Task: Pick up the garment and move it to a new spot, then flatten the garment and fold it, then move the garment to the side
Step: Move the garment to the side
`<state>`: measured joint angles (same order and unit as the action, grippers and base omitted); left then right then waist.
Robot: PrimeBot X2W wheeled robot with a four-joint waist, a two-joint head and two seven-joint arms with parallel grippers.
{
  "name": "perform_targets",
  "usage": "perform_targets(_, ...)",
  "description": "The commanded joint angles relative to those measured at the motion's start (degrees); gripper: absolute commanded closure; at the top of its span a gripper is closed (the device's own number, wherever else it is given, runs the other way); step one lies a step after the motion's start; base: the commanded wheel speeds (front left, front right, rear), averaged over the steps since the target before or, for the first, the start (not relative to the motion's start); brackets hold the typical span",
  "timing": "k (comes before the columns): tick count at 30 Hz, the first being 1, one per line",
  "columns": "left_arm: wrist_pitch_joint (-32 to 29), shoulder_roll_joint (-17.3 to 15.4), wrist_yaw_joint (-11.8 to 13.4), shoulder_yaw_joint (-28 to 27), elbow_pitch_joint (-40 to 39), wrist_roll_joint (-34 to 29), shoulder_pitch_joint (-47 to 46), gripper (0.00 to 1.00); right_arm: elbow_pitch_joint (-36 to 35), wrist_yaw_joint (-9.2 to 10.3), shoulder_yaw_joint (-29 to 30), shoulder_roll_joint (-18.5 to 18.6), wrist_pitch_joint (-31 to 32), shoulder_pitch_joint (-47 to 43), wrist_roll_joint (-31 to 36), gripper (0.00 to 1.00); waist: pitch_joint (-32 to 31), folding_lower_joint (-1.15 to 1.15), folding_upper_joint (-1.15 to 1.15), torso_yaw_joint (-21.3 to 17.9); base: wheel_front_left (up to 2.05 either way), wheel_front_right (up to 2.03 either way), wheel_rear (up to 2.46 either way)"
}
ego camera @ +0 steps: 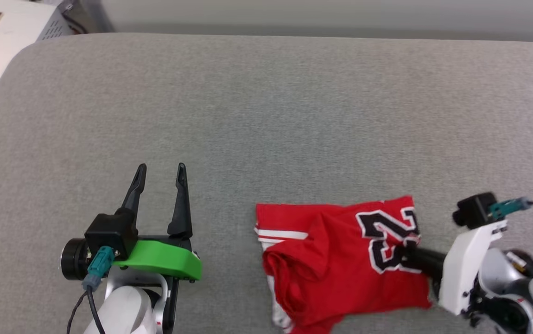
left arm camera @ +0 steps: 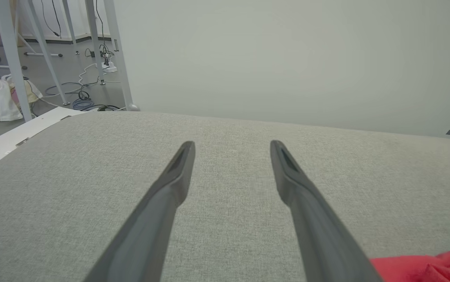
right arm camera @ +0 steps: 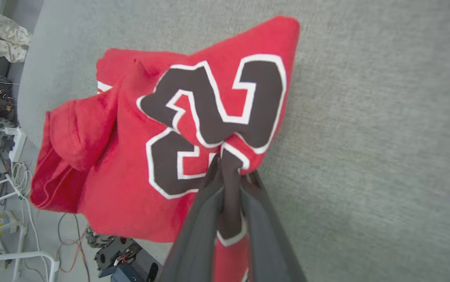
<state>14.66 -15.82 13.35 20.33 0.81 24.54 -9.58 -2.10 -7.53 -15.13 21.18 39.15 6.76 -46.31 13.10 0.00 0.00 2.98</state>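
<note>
A wide grey fabric surface [ego camera: 266, 116] with a rounded far-left corner fills the scene from above. The garment [ego camera: 340, 260] – a red jersey T-shirt – lies crumpled at the near right of this surface. Part of a large black number outlined in white faces up on its right half. A red sleeve band with white stripes shows at its left edge, and the near-left part is bunched into loose folds.

The right gripper [ego camera: 409, 260] reaches in from the near right, and its two dark fingers are pinched together on a fold of the garment at the lower part of the number. Seen from the right wrist, the cloth is gathered to a point between the closed fingers, and a strip of red and black fabric runs down between them.

The left gripper [ego camera: 161, 168] sits at the near left, well apart from the garment – its fingers are spread wide with nothing between them, pointing toward the far side over bare grey fabric. A white cabinet [ego camera: 11, 28] stands beyond the far-left corner.
</note>
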Motion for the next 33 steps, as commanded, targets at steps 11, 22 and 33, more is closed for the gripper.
perform_targets(11, 0.33, 0.97, -1.3, -0.34, -1.16, -2.71, -1.79, 0.0, -10.4, 0.04, 6.75, 8.67, 2.44, 0.7, 10.27, 1.0, 2.49, 0.0, 0.0, -13.51, 0.0, 0.0, 0.0)
perform_targets(22, -2.18, -1.36, -2.28, 0.97, -2.75, -5.67, -6.99, 0.0, -1.67, 0.04, 8.33, 10.2, -2.74, 9.04, 13.81, 1.0, 9.16, 0.0, 0.0, -24.53, 0.0, 0.0, 0.0)
perform_targets(33, -8.31, -3.49, -4.46, 4.07, -7.42, -9.5, -16.36, 0.0, 19.97, 0.04, 10.21, 14.52, -15.19, 26.98, 14.56, 1.0, 19.58, 0.0, 0.0, -24.59, 0.0, 0.0, 0.0)
